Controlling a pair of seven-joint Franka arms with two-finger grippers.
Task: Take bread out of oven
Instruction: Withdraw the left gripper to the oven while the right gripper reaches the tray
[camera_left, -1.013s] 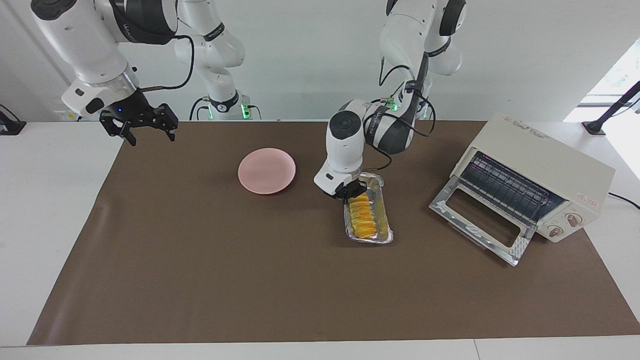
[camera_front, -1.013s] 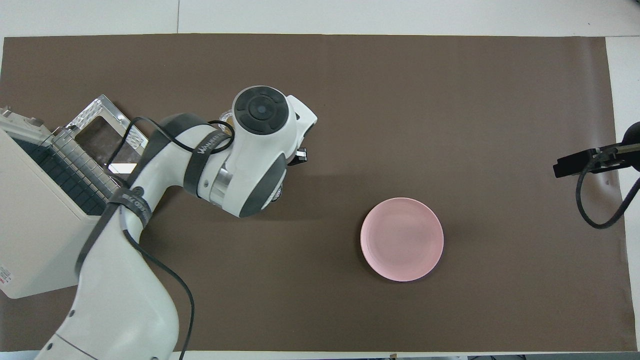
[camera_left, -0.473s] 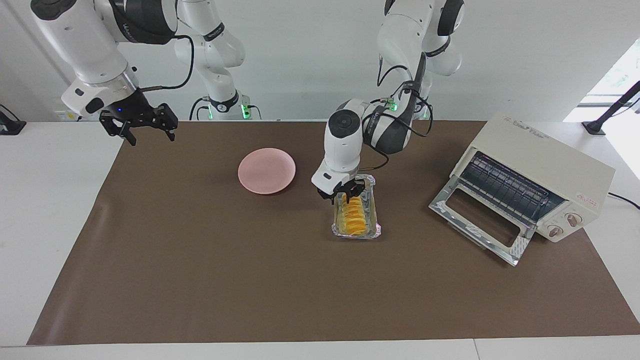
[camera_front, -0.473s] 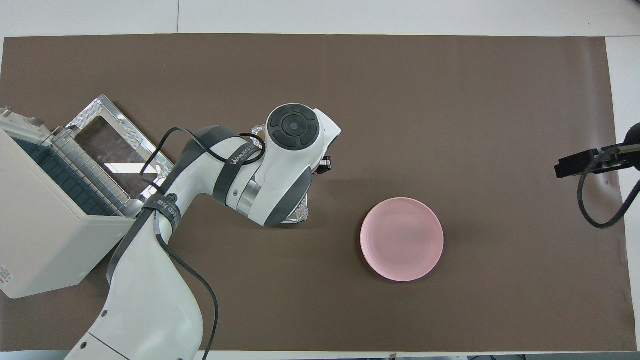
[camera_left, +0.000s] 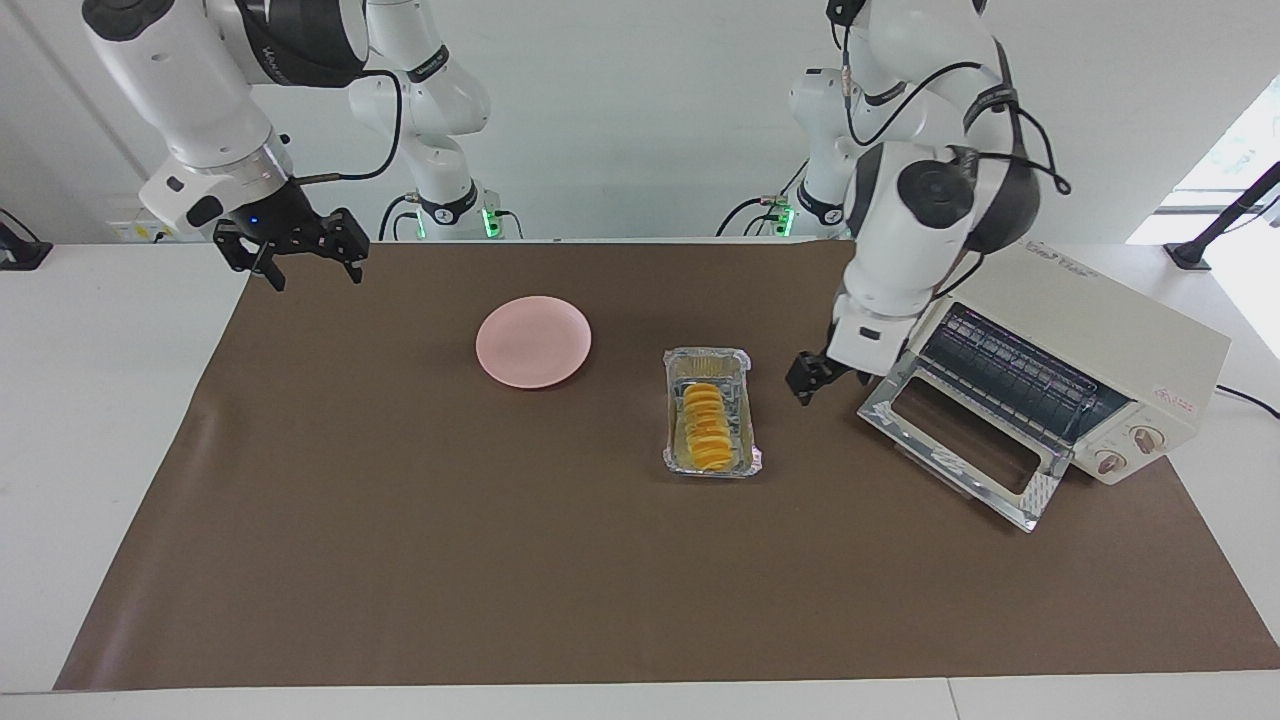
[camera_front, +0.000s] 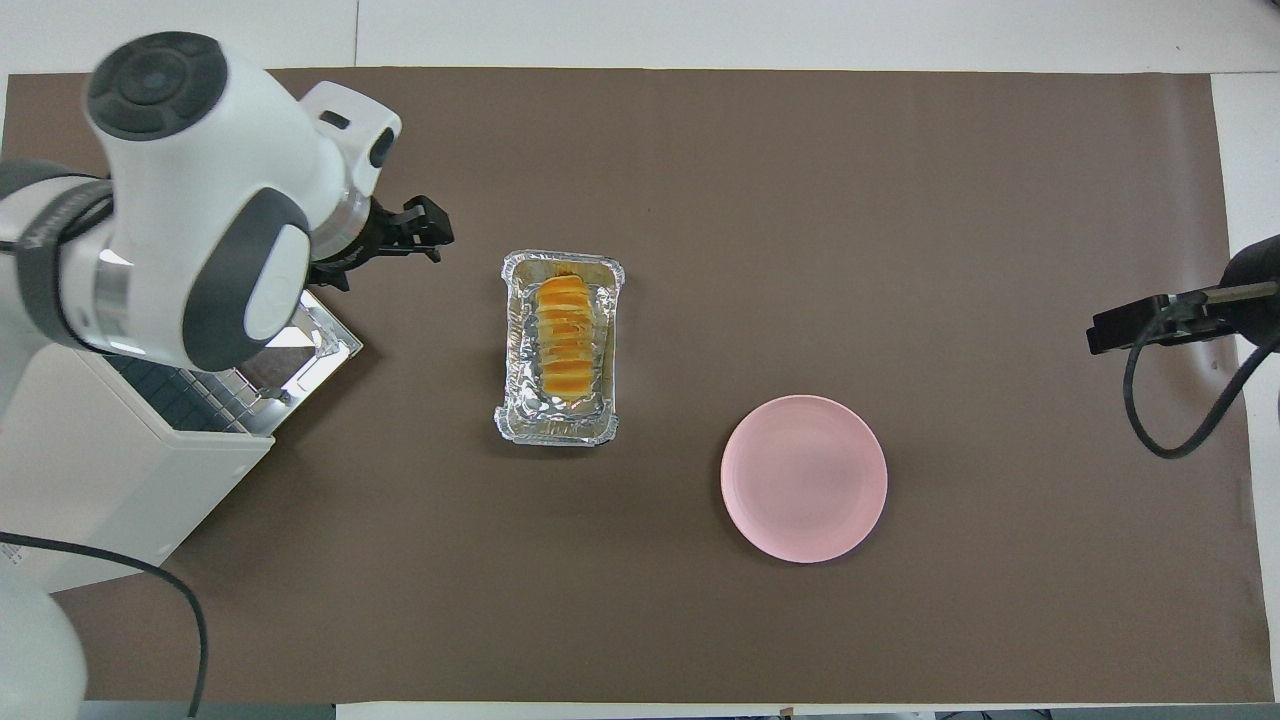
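So the bread (camera_left: 709, 427) is out of the toaster oven (camera_left: 1062, 369) and lying in a foil tray (camera_left: 708, 355) on the bench's brown mat (camera_left: 400, 520), sat between the pink plate (camera_left: 533, 341) and the oven's dropped-open door (camera_left: 955, 447), clear of both. The left tool (camera_left: 808, 378) hangs over the mat at about 9 o'clock from the oven in the facing view, holding nothing, and it's spread wide. The right arm waits with its tool (camera_left: 308, 262) spread wide and empty over the middle of the mat's right edge in the overhead view.

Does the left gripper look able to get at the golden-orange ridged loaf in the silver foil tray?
Probably yes: the left gripper hangs beside the foil tray, and the loaf lies uncovered.
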